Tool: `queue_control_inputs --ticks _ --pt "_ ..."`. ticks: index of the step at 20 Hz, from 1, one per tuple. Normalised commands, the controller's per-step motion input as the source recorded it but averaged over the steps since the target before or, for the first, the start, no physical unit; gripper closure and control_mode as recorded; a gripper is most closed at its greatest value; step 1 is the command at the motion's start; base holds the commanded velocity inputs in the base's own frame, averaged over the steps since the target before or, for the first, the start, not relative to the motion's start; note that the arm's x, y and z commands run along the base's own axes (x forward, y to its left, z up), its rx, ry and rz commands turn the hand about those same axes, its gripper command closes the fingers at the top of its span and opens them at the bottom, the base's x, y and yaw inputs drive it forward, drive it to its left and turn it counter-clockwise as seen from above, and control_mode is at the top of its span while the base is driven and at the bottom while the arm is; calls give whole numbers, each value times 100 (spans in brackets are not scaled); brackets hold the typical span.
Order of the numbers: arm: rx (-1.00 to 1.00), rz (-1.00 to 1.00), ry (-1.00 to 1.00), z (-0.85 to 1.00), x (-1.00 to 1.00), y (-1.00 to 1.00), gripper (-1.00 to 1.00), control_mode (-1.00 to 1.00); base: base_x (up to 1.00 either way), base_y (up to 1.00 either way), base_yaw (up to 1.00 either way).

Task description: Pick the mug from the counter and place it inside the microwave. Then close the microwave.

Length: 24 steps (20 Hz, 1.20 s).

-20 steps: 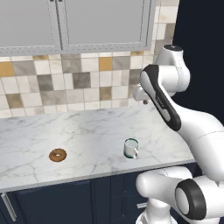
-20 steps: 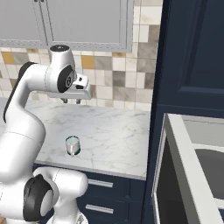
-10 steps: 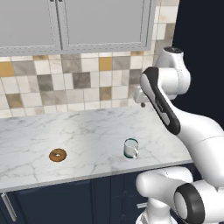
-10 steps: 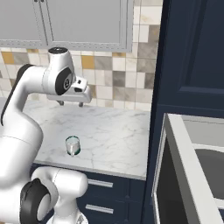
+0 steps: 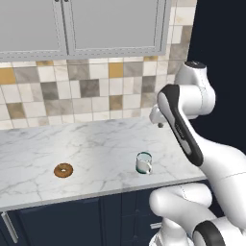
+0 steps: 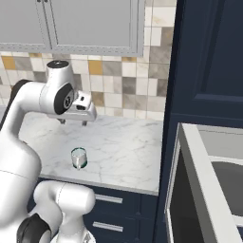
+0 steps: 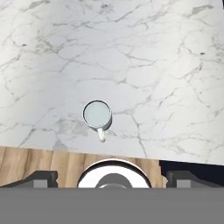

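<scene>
We see end effector (image 6: 72, 122) high above worktop (image 5: 96, 144), fingers spread wide, nothing held. Mug (image 5: 143, 163) upright near worktop's front edge — below end effector and nearer front edge than it. Hand view looks straight down: mug (image 7: 97, 115) a bit left of centre, handle toward front edge. We judge descent plus slight shift frontward needed — doughnut (image 5: 63, 170) well apart.

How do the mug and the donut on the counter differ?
The mug is white with a greenish rim; the donut is glazed brown. The mug stands upright, taller, with a small handle; the donut lies flat as a low ring. The mug sits near the counter's front edge, close to the arm; the donut lies far off to its left in the left base view. Both rest on the marble, untouched, and look similar in width.
</scene>
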Motion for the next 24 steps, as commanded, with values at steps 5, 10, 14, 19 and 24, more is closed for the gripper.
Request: queue_control_inputs --ticks 5,10,14,19,24 --pt "0 0 2 -11 -19 3 -100 -100 0 0 0" --pt "0 0 0 -28 0 12 -100 -100 0 0 0" --pt "0 0 -4 -41 18 4 -100 -100 0 0 0" --pt "0 0 0 -59 16 10 -100 -100 0 0 0" --pt "0 0 0 -35 3 17 -100 -100 0 0 0"
